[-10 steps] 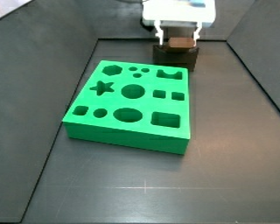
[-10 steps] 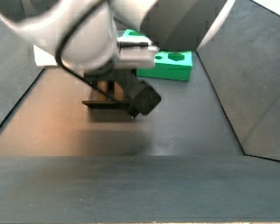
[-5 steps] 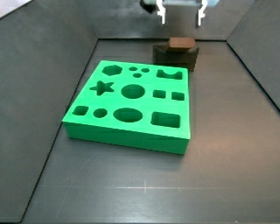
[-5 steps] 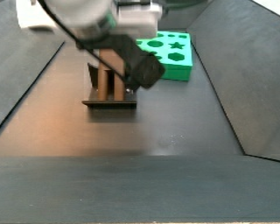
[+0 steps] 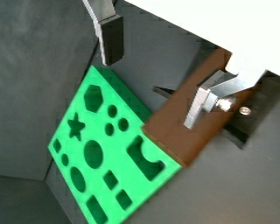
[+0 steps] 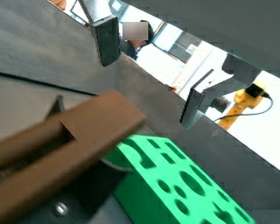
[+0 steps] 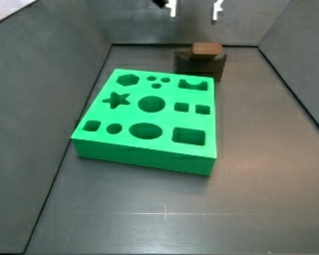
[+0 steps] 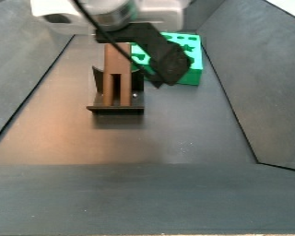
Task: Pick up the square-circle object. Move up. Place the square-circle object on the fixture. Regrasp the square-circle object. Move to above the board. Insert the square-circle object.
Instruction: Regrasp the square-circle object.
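End effector (image 7: 191,8) open wide, empty, hanging straight above the square-circle object (image 7: 206,50) (leaning at a slant in fixture (image 8: 117,111), near the floor's far edge); regrasp means descending at a slant, across its long axis.

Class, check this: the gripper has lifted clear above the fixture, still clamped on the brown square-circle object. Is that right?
Not quite. The gripper is above the fixture but open and empty; a side view shows the square-circle object left leaning on the fixture.
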Controlling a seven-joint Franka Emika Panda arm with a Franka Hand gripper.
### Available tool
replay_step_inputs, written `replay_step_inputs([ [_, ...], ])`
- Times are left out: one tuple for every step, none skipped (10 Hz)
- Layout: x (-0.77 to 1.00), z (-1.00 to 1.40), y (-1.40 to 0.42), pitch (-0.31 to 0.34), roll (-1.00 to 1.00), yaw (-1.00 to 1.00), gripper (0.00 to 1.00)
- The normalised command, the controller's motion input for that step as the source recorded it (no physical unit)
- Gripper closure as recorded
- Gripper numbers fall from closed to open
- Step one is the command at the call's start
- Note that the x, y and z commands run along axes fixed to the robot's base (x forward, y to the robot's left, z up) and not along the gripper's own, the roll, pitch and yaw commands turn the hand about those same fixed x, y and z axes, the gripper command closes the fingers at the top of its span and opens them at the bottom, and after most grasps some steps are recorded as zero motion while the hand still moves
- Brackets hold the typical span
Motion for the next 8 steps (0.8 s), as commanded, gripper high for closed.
replay_step_inputs([
  [-1.0, -0.01, 0.0, -0.074, 0.03, -0.05, 0.0],
  [-1.0, 0.0, -0.01, -0.088, 0.06, -0.03, 0.0],
  [-1.0, 0.01, -0.01, -0.098, 0.08, -0.01, 0.0],
  [-0.96, 0.02, -0.01, -0.107, 0.1, 0.0, 0.0],
  [-0.82, 0.01, -0.02, -0.112, 0.11, 0.02, 0.0],
  [-0.64, 0.02, -0.02, -0.112, 0.12, 0.03, 0.0],
  [-0.42, -0.54, -1.0, -0.031, 0.83, -1.0, 0.0],
  [-0.24, -0.49, -1.0, -0.044, 0.83, -1.0, 0.0],
])
